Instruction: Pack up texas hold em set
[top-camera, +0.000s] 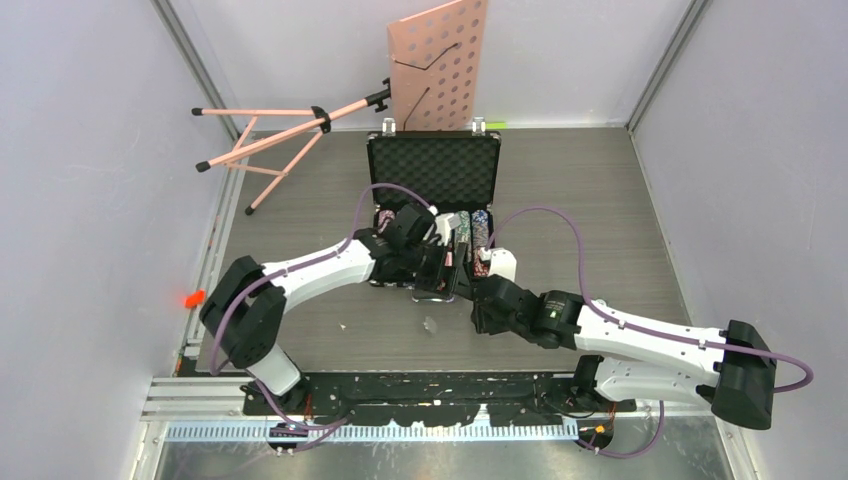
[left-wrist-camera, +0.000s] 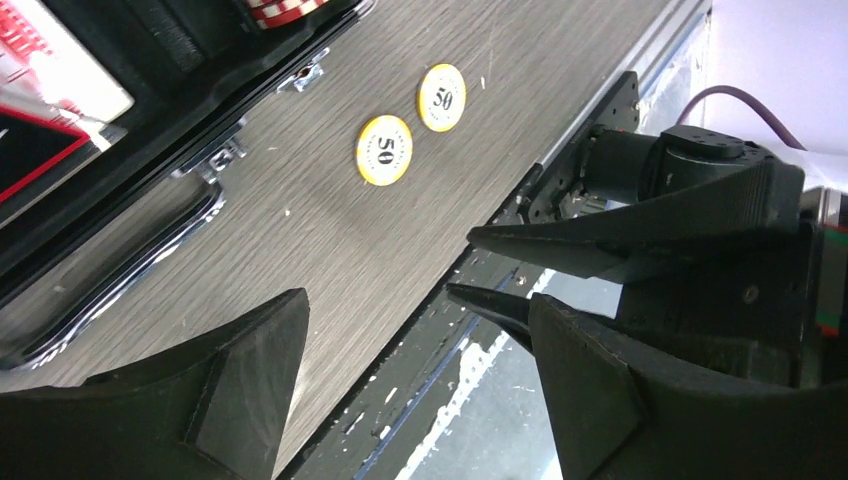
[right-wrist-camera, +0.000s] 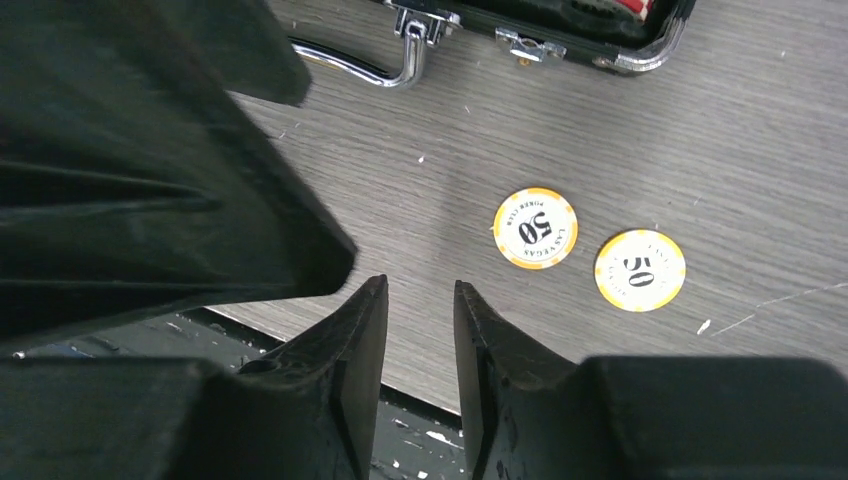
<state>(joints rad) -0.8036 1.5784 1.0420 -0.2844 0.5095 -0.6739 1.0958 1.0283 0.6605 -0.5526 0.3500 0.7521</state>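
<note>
Two round yellow chips on grey woodgrain table

**Layout of the worktop.** The briefcase stands open at the middle of the worktop. Its lid is upright on the far side and its tray is toward the arms. Rows of chips sit in the tray. The music stand lies behind and to the left of the case, with its sheet rest directly behind the lid. The handle is on the case's near wall. Two loose chips lie side by side, not touching, on the worktop between that wall and the near edge. The left pincer and right pincer meet tip to tip above this strip, close to the loose chips.
</note>
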